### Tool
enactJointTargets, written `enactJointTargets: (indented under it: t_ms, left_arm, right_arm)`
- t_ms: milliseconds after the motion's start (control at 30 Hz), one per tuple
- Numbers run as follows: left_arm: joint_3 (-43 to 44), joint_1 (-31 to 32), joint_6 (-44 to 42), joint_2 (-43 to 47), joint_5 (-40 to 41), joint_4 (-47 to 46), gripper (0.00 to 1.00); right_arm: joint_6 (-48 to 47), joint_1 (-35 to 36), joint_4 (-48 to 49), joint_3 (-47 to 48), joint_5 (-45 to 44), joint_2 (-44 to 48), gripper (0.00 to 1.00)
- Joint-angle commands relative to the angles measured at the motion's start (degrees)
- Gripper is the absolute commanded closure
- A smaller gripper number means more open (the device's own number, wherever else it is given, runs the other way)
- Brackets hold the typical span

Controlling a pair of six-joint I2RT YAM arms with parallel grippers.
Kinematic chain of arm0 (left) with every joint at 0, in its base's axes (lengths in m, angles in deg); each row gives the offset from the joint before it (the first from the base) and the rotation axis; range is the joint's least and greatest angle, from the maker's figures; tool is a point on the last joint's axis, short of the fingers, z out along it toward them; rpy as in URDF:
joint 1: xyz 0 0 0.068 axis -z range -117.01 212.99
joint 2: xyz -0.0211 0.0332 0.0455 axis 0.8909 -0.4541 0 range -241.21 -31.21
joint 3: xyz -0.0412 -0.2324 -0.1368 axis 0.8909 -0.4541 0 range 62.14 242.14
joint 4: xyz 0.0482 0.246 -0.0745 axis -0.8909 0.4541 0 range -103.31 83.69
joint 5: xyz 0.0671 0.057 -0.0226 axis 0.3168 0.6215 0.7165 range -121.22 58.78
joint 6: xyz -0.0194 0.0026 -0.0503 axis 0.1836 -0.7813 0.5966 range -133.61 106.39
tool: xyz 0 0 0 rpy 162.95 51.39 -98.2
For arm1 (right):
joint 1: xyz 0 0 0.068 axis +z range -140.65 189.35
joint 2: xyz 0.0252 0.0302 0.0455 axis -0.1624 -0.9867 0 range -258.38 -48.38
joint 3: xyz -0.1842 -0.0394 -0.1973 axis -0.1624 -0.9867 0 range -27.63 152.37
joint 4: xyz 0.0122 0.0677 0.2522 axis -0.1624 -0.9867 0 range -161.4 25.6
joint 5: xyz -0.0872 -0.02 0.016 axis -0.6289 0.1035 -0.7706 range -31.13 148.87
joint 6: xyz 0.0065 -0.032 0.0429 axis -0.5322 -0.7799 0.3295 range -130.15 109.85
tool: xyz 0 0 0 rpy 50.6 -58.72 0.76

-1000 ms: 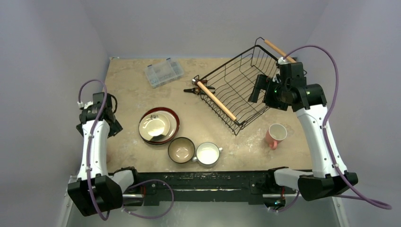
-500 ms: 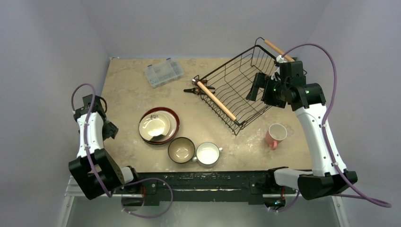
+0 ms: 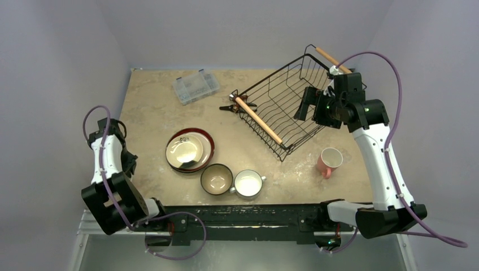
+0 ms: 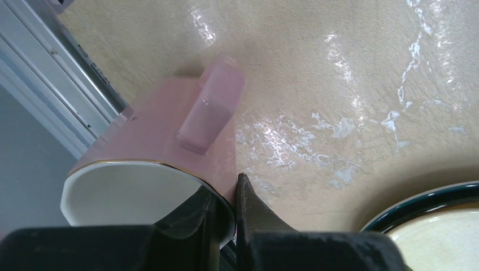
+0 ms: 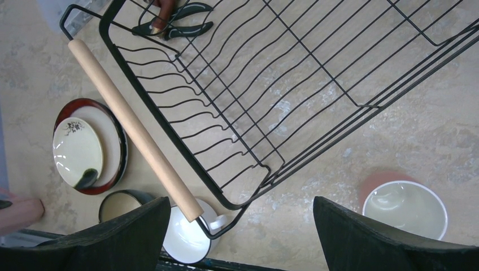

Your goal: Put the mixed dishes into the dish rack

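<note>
Left wrist view shows the left gripper [image 4: 225, 189] closed tight on the wall of a pale pink ceramic mug [image 4: 152, 135], white inside with a thin gold rim: one finger is inside, the other outside. Its blocky handle points away from the fingers. Right of them, only an arc of a dark-rimmed stack of plates shows. The right gripper [image 5: 240, 203] hangs wide open, empty, above the black wire dish rack [image 5: 135, 131] with wooden handles. From the top camera the held mug is hidden by the left arm.
</note>
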Motion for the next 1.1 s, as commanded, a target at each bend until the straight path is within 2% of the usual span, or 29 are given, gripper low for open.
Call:
enactJointTargets:
  t_ms: [0,167,300,400,500,633,733,900,1067]
  left_arm:
    - [3.82,-0.08,0.80,3.80,0.86,2.62,1.00]
    - [11.28,2.81,1.89,9.09,-6.02,5.36,1.00]
    - [19.10,13.32,5.32,10.57,-12.10,3.51,1.00]
    - [20.80,23.18,9.13,14.19,-15.77,-6.73,1.00]
    - [21.50,32.90,6.88,15.80,-16.90,-20.32,1.00]
    - [21.12,47.18,-6.78,16.76,-16.95,-38.89,1.00]
    - [17.08,56.56,-20.98,18.06,-26.45,-52.39,1.00]
    - [16.16,66.08,-37.84,16.50,-28.56,-58.51,1.00]
    - [19.70,72.23,-54.33,12.26,-26.40,-57.55,1.00]
  right_arm:
    - [-1.06,0.50,1.50,1.65,-0.85,0.68,0.01]
    - [-1.07,1.34,1.77,2.13,-0.43,-0.24,0.01]
    - [-0.93,1.77,1.95,2.79,-0.01,-0.94,0.01]
    - [-0.25,1.78,2.13,3.44,0.37,-1.13,0.01]
    - [0.86,1.73,2.01,4.30,0.57,-1.56,0.01]
    - [3.64,1.78,0.06,7.45,3.22,-4.30,0.01]
    - [5.70,1.77,-3.20,12.71,8.53,-9.06,0.01]
    - [9.90,1.77,0.05,18.25,18.47,-11.75,0.01]
    - [19.08,1.74,5.76,19.20,32.89,-13.43,0.01]
